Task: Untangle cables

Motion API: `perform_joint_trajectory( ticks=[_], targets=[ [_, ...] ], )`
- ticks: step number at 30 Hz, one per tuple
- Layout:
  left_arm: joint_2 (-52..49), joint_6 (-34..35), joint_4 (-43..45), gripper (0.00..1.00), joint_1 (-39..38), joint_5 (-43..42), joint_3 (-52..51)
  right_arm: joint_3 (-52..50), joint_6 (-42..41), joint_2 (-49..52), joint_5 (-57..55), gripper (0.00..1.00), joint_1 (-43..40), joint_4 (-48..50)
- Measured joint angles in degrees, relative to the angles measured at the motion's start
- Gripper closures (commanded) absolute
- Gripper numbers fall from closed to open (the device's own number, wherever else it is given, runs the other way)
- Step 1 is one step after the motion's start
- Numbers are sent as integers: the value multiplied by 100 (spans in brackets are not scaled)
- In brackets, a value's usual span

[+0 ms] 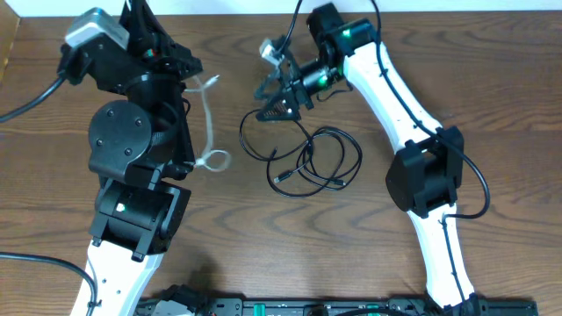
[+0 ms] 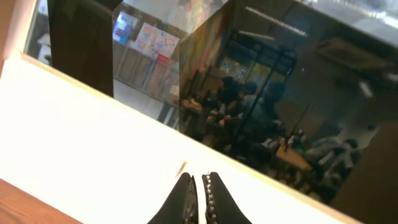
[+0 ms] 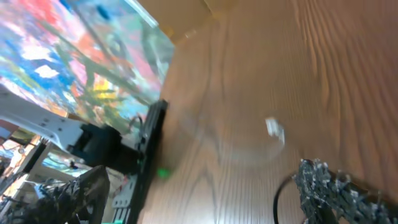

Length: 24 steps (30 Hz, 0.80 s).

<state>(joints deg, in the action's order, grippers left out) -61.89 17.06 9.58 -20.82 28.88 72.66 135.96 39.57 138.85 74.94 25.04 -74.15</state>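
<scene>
Black thin cord (image 1: 307,158) in limp, light loops centre-scene, thin white cord (image 1: 209,123) just left by the left arm (image 1: 132,140); right gripper (image 1: 274,92) spread wide over the black far loop, left gripper (image 2: 198,179) pinched shut on nothing; judged best pinched near a plug.

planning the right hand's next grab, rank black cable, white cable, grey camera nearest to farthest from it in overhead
1. black cable, just below the right hand
2. white cable, to its left
3. grey camera, far top left

brown wood-grain table (image 1: 492,79), white ledge (image 2: 93,137), glass pane (image 2: 280,93) perhaps reflecting a room
</scene>
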Motion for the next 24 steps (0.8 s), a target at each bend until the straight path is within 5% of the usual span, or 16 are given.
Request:
perform_joint_trajectory(
  ticks=[15, 24],
  targets=[
    [2, 780, -26, 93, 0, -330, 2, 654, 424, -4, 1204, 13, 494, 199],
    [-111, 1523, -68, 93, 0, -990, 2, 745, -42, -7, 1294, 21, 772, 1126]
  ],
)
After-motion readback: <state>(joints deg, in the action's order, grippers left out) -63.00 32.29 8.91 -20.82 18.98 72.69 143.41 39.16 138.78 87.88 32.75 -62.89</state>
